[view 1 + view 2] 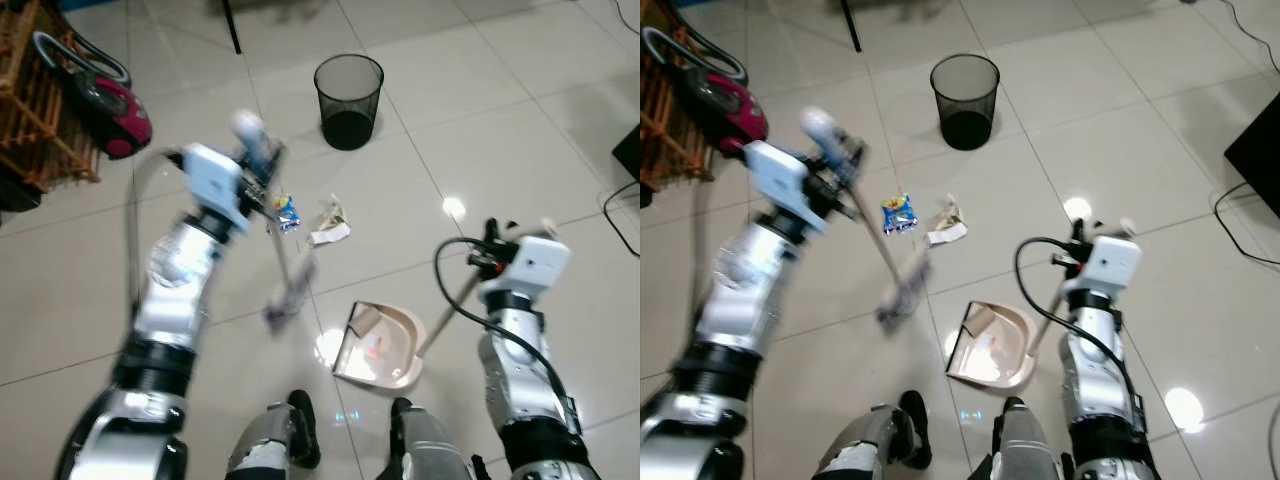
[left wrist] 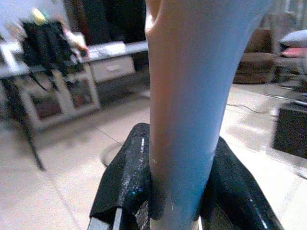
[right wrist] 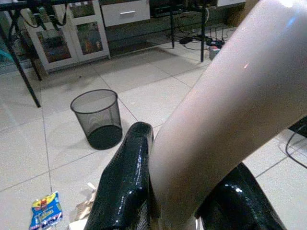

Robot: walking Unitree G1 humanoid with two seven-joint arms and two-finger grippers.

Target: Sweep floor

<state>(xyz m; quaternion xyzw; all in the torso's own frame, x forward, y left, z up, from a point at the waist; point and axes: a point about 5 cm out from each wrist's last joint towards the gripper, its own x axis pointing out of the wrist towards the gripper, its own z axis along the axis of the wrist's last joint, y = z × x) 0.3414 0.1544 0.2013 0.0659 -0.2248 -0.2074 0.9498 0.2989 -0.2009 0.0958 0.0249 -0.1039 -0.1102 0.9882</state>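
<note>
Holding the broom (image 1: pixel 285 275) tight, the left gripper (image 1: pixel 262 165) was above the wrappers (image 1: pixel 310 222); the right gripper (image 1: pixel 490 250) clenched the dustpan (image 1: pixel 385 345) handle.

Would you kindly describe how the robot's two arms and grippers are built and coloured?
Both arms are silver, jointed cylinders with black bands. A white boxy wrist housing tops each. A black cable loops beside the right gripper. The left gripper is blurred; its fingers are glossy black.

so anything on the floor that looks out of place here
Yes: a blue snack wrapper and a crumpled paper scrap lie loose on the tiles, short of the black mesh bin. They sit beyond the broom head and the dustpan.
</note>
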